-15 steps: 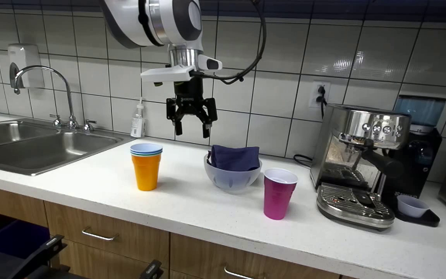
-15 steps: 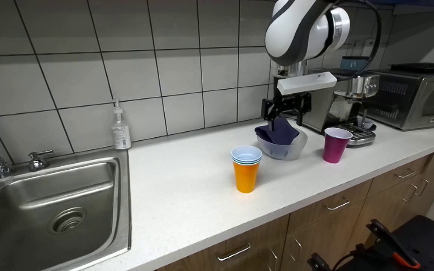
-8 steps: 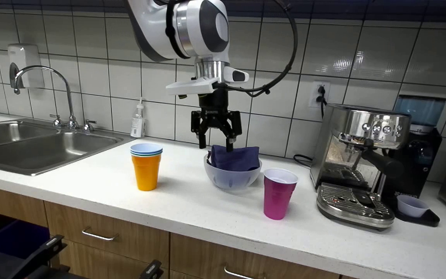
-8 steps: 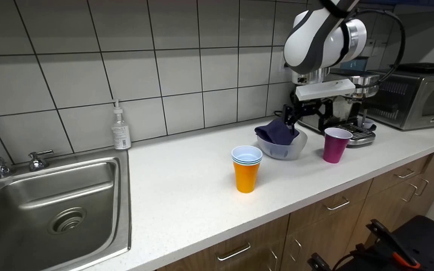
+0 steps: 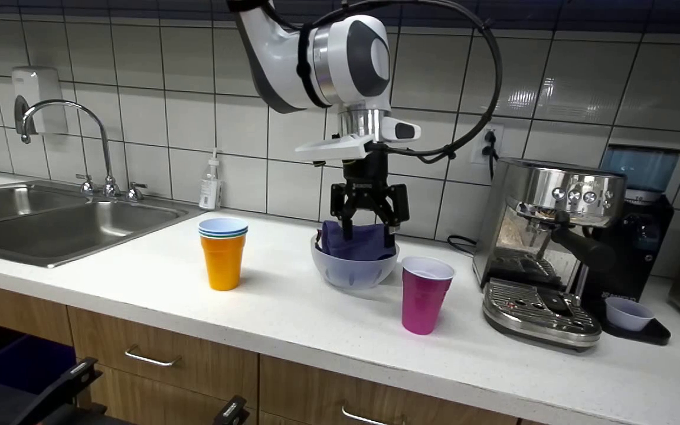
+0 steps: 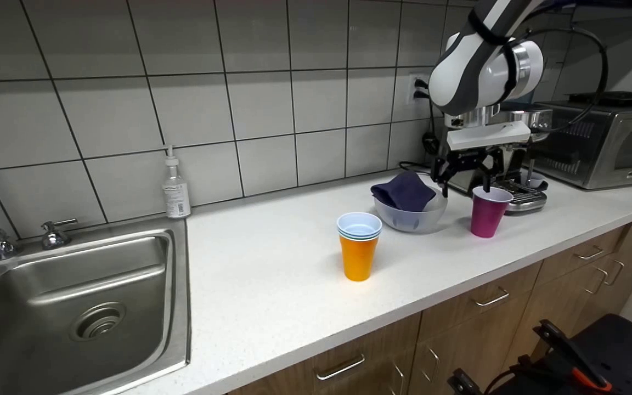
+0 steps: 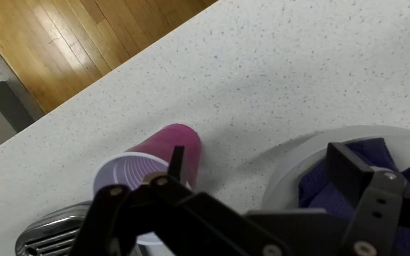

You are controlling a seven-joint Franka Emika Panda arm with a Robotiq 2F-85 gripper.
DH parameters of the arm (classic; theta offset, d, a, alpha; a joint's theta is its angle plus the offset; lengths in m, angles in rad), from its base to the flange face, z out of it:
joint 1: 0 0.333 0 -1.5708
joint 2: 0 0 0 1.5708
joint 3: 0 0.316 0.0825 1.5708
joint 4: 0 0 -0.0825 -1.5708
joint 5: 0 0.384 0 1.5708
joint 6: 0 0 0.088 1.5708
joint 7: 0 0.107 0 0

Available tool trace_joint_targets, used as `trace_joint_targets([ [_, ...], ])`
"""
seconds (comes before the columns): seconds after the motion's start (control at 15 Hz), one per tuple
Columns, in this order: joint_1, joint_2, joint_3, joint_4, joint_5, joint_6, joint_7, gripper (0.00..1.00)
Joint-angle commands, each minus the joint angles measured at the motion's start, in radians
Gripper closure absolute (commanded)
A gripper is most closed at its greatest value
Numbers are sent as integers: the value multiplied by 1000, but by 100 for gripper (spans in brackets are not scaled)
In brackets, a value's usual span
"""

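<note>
With its jaws spread wide, the hand point(image 6: 466, 190) held nothing and hung above the counter point(image 6: 272, 269), near both the pink cup point(image 6: 487, 219) and the bowl point(image 6: 412, 221). The cup stood upright near the bowl, mouth up. Judging by its thin plastic look, it was probably light, springy and easily tipped or crushed, best taken gently across the sides below the rim. The cloth point(image 6: 402, 193), bunched in the bowl, looked soft, best pinched at a raised fold.
</note>
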Motion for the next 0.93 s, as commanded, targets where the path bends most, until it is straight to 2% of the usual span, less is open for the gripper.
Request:
trace_joint_targets([
  [0.0, -19, 72, -16, 74, 5, 7, 16, 0],
  [0.6, -56, 211, -50, 206, 80, 13, 4, 0],
  [0.87, -79, 255, -39, 239, 154, 25, -7, 0],
])
